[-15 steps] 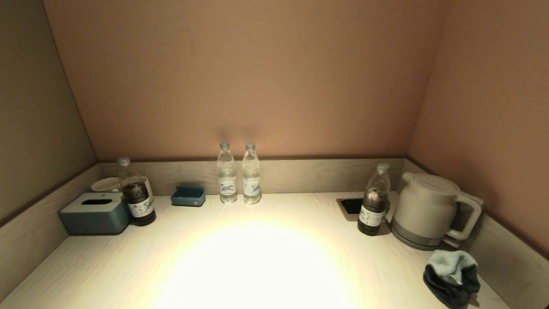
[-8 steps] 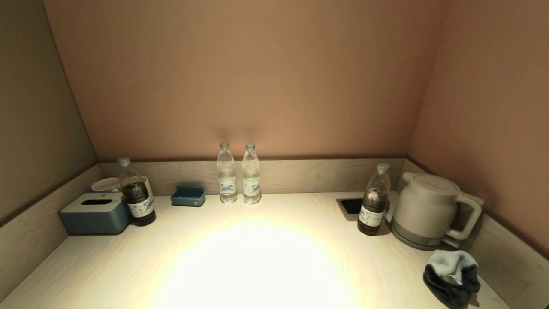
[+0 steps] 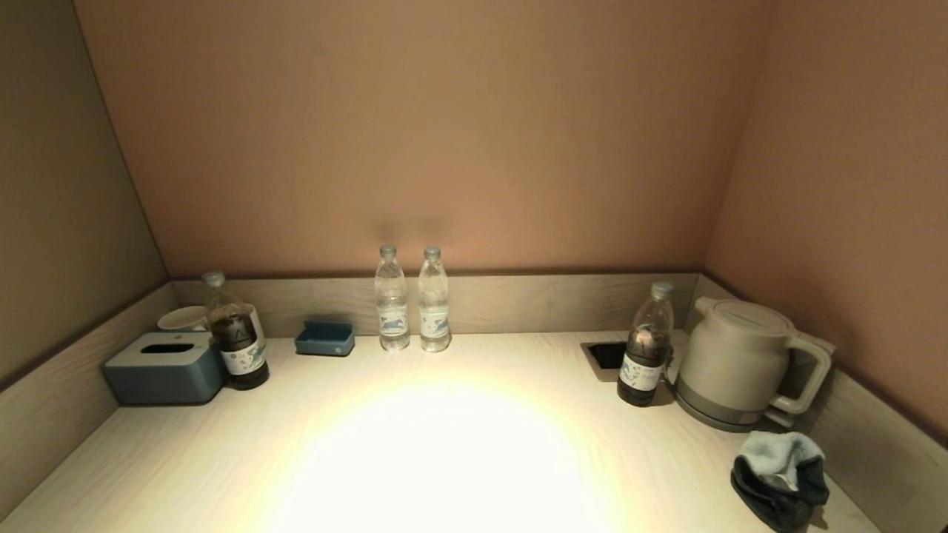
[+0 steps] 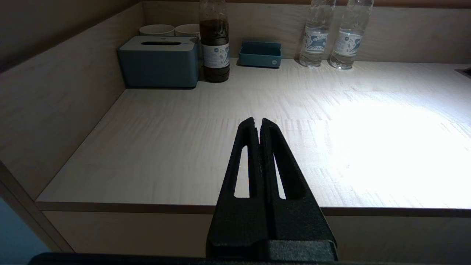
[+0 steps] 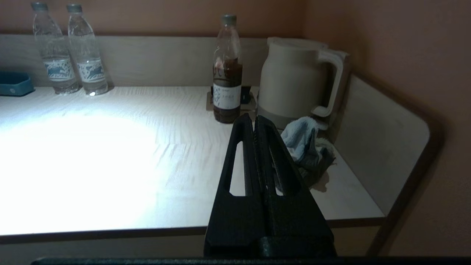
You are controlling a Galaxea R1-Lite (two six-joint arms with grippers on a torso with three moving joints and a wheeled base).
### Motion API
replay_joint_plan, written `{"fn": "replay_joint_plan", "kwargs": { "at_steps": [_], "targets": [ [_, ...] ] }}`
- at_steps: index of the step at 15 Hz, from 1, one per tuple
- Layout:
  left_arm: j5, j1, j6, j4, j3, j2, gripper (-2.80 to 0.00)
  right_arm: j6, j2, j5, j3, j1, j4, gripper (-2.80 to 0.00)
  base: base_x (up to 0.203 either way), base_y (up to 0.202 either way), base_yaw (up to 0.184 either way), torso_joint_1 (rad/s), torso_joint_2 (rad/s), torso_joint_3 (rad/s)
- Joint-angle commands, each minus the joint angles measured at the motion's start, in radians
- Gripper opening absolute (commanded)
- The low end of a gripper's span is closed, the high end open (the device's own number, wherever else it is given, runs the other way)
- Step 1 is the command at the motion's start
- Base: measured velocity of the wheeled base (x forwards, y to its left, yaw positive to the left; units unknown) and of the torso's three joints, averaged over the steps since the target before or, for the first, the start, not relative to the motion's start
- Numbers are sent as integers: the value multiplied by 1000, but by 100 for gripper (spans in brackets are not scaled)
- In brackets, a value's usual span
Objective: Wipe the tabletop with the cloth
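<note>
Both sets of jaws were clenched and empty, short of the table (image 3: 185, 459). The cloth (image 5: 307, 149) lay crumpled just ahead-right of the right gripper (image 5: 254, 121), beside the kettle (image 5: 294, 79); it should open wide, descend squarely, avoiding the bottle (image 5: 227, 73). The left gripper (image 4: 257, 123) idled.

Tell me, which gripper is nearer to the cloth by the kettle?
Right. The right gripper, shut, is over the table's front edge with the cloth just beyond its tips. The left gripper, shut, faces the tissue box side, with no cloth in its view.

Dim room; overhead glare blows out tabletop (image 3: 185, 459) centre.
</note>
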Motion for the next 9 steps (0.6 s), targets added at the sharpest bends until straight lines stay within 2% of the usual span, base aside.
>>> {"fn": "replay_joint_plan", "kwargs": {
  "at_steps": [1,9],
  "targets": [
    [0,0,-1,0,0,0,-280,8,-1,10,0,0,103,-280,0,0,0,0,0,0],
    [0,0,-1,0,0,0,-280,33,-1,8,0,1,107,-280,0,0,0,0,0,0]
  ]
}}
